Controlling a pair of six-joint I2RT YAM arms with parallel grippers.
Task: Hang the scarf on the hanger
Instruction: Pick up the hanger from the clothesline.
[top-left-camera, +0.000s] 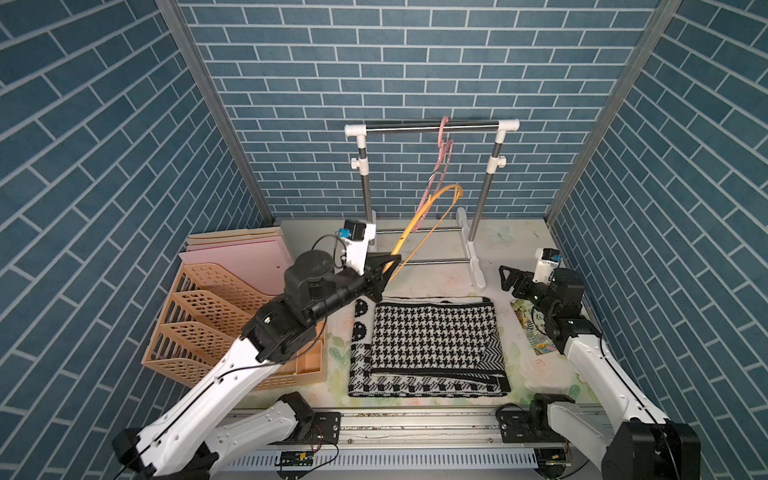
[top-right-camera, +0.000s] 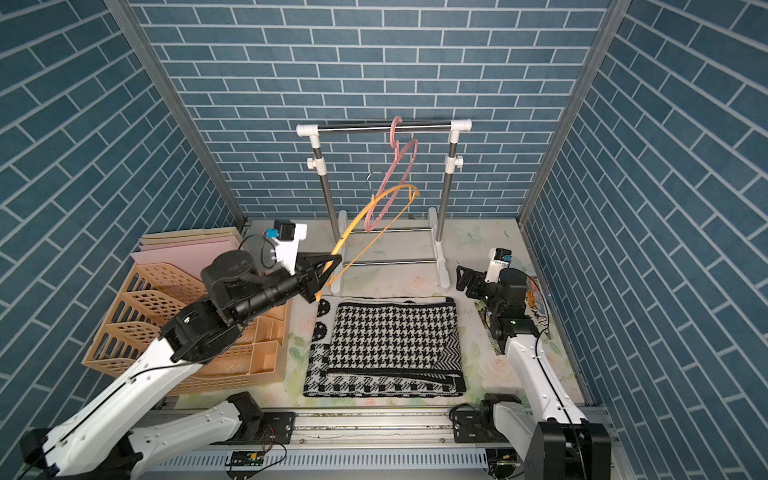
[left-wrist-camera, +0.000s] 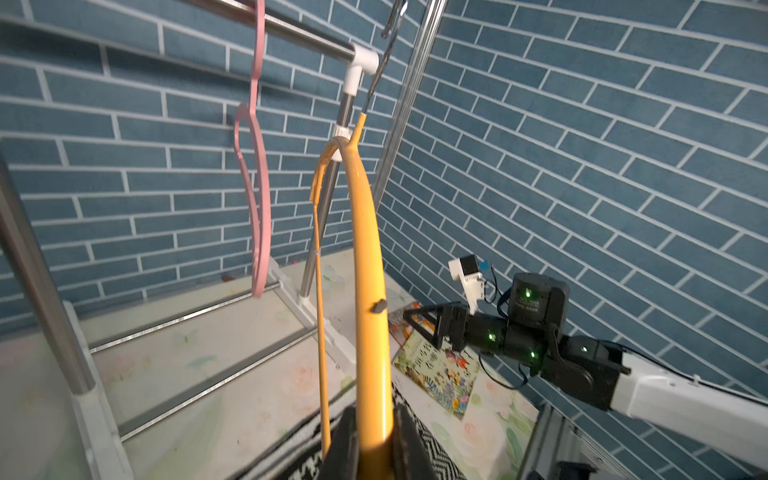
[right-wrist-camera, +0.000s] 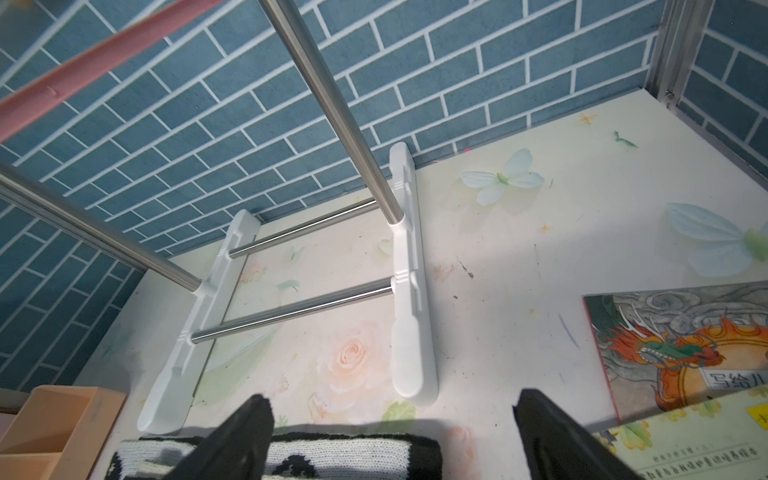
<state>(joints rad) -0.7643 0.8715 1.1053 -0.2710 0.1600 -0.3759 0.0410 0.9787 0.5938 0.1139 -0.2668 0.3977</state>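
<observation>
You have a crowded counter here. A slotted orange file organizer holding pink folders fills the left side, and picture books lie flat along the right wall. At the back stands a clothes rack, and a pink hanger hangs from its top rail. Your left gripper is pinched on the thick lower arm of a yellow hanger. It holds the hanger slanting up toward the rack, with the hook in the air below the rail. In both top views the yellow hanger's far end crosses in front of the pink hanger, and the rack's right post stands close behind it. The houndstooth scarf lies folded flat in the middle of the counter, untouched and in front of the rack's feet. Your left gripper hangs above the scarf's rear left corner, clear of the cloth. Your right gripper sits low near the scarf's rear right corner with its jaws spread wide and nothing in them. The right wrist view shows the scarf's back edge just beyond the two fingers.
</observation>
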